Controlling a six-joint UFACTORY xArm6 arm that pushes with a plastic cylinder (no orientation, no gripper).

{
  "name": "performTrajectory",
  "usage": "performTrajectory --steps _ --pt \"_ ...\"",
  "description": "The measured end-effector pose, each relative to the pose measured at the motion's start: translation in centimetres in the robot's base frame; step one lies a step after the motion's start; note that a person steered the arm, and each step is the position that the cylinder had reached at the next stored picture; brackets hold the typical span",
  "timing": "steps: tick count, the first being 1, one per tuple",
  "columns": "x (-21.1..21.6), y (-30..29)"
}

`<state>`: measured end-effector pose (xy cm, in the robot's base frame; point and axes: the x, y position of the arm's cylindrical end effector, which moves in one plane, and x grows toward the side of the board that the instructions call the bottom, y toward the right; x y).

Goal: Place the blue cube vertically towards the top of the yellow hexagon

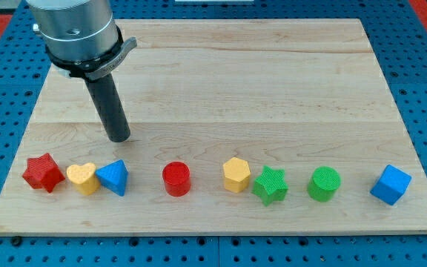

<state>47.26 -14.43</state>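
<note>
The blue cube (390, 184) sits at the view's bottom right, near the board's right edge. The yellow hexagon (236, 175) sits in the bottom row, right of centre, touching or nearly touching a green star (270, 185). My tip (118, 138) is at the view's left, above the bottom row, just above a blue triangular block (113, 177). The tip is far left of the blue cube and of the yellow hexagon and touches no block.
The bottom row also holds a red star (43, 173), a yellow heart (83, 178), a red cylinder (176, 179) and a green cylinder (324, 183). The wooden board (221, 74) lies on a blue pegboard. The arm's grey body (75, 33) is at the top left.
</note>
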Motion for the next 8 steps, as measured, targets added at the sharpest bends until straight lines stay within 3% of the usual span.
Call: performTrajectory --steps 2,4,6,8 --pt "0.0 -0.1" --pt "-2.8 15.6" --pt "-3.6 35.7" --pt "-3.4 38.9"
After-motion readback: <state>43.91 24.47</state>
